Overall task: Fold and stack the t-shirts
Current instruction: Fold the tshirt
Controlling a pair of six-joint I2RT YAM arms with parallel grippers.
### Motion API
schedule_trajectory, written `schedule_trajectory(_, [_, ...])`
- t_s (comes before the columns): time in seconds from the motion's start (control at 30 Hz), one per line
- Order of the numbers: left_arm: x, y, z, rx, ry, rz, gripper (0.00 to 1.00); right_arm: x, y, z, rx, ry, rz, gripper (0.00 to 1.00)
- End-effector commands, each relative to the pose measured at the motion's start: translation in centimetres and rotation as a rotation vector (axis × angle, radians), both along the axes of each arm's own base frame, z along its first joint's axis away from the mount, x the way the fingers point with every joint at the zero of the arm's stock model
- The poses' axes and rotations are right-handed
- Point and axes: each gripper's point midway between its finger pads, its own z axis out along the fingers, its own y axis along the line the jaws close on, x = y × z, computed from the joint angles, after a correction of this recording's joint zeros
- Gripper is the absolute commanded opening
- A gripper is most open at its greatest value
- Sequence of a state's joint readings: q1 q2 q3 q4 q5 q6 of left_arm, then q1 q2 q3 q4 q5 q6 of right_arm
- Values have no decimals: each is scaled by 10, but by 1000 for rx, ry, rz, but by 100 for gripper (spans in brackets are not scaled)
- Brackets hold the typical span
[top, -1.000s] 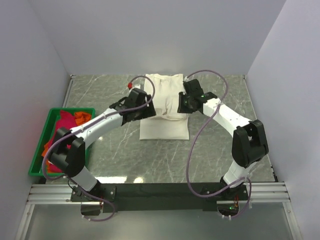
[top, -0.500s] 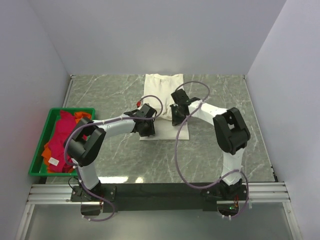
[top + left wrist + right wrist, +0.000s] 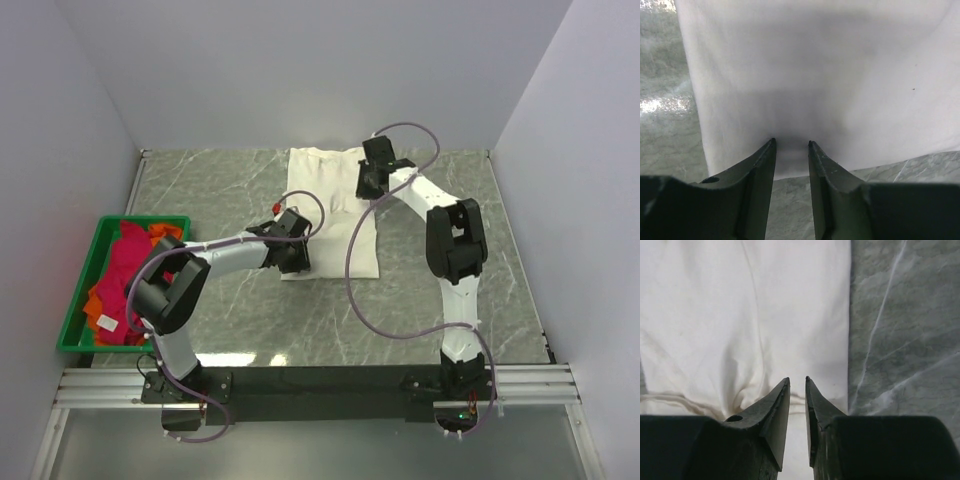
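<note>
The left gripper (image 3: 791,142) is set over the near hem of the cream shirt (image 3: 330,215), its jaws a little apart with cloth between them. Whether the hem is actually clamped cannot be told. The right gripper (image 3: 797,379) is held about midway along the right side of the same shirt with its jaws almost together. Creases run in towards its tips, but a firm hold cannot be confirmed there either.

Several slips are judged possible. If only the top layer is caught at the hem, the layers would be parted when it is lifted and the fold spoiled. So shallow a bite at the edge could be lost as soon as the cloth is tensioned. With one part taken by each arm, the strip would be skewed by uneven travel. The right arm's cable (image 3: 352,250) is draped over the shirt's right side and could drag it.

The shirt is laid on the table (image 3: 220,190) as a long narrow strip, running from the far edge towards the middle. It is smooth near the hem and wrinkled at the far end. Pink and orange shirts (image 3: 125,265) are heaped in the crate (image 3: 145,218) at the left, well apart.
</note>
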State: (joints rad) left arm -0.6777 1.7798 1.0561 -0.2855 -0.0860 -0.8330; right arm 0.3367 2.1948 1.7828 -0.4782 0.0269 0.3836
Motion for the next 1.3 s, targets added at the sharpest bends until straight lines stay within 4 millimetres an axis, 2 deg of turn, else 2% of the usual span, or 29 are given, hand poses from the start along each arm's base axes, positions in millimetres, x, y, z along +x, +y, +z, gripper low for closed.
schedule_trajectory(0.0, [-20, 7, -16, 17, 71, 0, 39, 3, 25, 67, 99, -137, 75, 26])
schedule_trajectory(0.03, [-18, 6, -8, 3, 55, 1, 41, -10, 21, 56, 103, -112, 75, 26])
schedule_trajectory(0.07, [-15, 5, -1, -1, 38, 5, 42, -12, 22, 80, 133, -172, 81, 26])
schedule_trajectory(0.1, [-13, 6, 5, 0, 28, 11, 43, -17, 16, 82, 143, -178, 74, 26])
schedule_trajectory(0.13, [-8, 5, 18, -13, -1, 17, 46, -30, 12, 68, 150, -140, 72, 26])
schedule_trajectory(0.17, [2, 3, 33, -21, -41, 26, 48, -35, 13, 82, 194, -166, 89, 26])
schedule_trajectory(0.2, [6, 3, 42, -24, -62, 27, 50, -38, 6, 81, 221, -160, 87, 26])
schedule_trajectory(0.23, [15, 5, 58, -44, -98, 40, 54, -47, 1, 68, 239, -124, 86, 27])
schedule_trajectory(0.27, [24, 4, 71, -62, -132, 48, 56, -51, 5, 74, 289, -132, 119, 27])
schedule_trajectory(0.33, [44, 12, 90, -86, -195, 81, 57, -57, -3, 64, 321, -108, 129, 27])
schedule_trajectory(0.4, [61, 13, 101, -120, -224, 86, 57, -61, 4, 62, 390, -90, 182, 27])
schedule_trajectory(0.43, [73, 21, 95, -123, -215, 104, 53, -60, 1, 60, 418, -81, 187, 26])
schedule_trajectory(0.5, [93, 19, 102, -152, -245, 91, 48, -56, 0, 51, 458, -66, 197, 26])
schedule_trajectory(0.53, [101, 19, 89, -150, -226, 83, 41, -57, 2, 49, 502, -51, 214, 26])
schedule_trajectory(0.6, [119, 14, 91, -159, -254, 68, 34, -51, -1, 39, 542, -35, 218, 25])
schedule_trajectory(0.63, [125, 13, 74, -153, -223, 62, 29, -46, 0, 39, 560, -33, 227, 25])
schedule_trajectory(0.67, [135, 10, 78, -161, -237, 57, 25, -44, -3, 25, 561, 0, 214, 24])
schedule_trajectory(0.7, [140, 9, 73, -157, -236, 55, 24, -43, -4, 17, 561, 21, 207, 24])
schedule_trajectory(0.73, [145, 12, 55, -140, -207, 62, 22, -36, -4, 18, 564, 18, 209, 22])
schedule_trajectory(0.77, [153, 12, 55, -139, -215, 71, 22, -36, -3, 2, 570, 55, 201, 22])
schedule_trajectory(0.83, [161, 22, 34, -122, -181, 98, 19, -29, -8, -6, 582, 74, 171, 19])
schedule_trajectory(0.87, [163, 25, 28, -124, -169, 106, 18, -28, -10, -19, 581, 101, 151, 18])
schedule_trajectory(0.97, [166, 37, 7, -136, -126, 140, 18, -19, -23, -30, 590, 110, 95, 16])
schedule_trajectory(1.07, [165, 40, 2, -146, -107, 132, 17, -11, -31, -22, 607, 82, 74, 15])
schedule_trajectory(1.13, [162, 35, 19, -173, -119, 108, 15, -14, -29, -9, 631, 71, 92, 15])
schedule_trajectory(1.17, [159, 35, 26, -183, -123, 107, 15, -13, -26, 12, 639, 30, 116, 15])
schedule_trajectory(1.2, [157, 33, 49, -217, -156, 98, 18, -22, -23, 16, 662, 37, 128, 16])
schedule_trajectory(1.23, [155, 32, 61, -234, -170, 97, 21, -27, -18, 25, 673, 24, 146, 16])
schedule_trajectory(1.27, [148, 32, 65, -250, -166, 103, 24, -31, -14, 51, 684, -29, 178, 16])
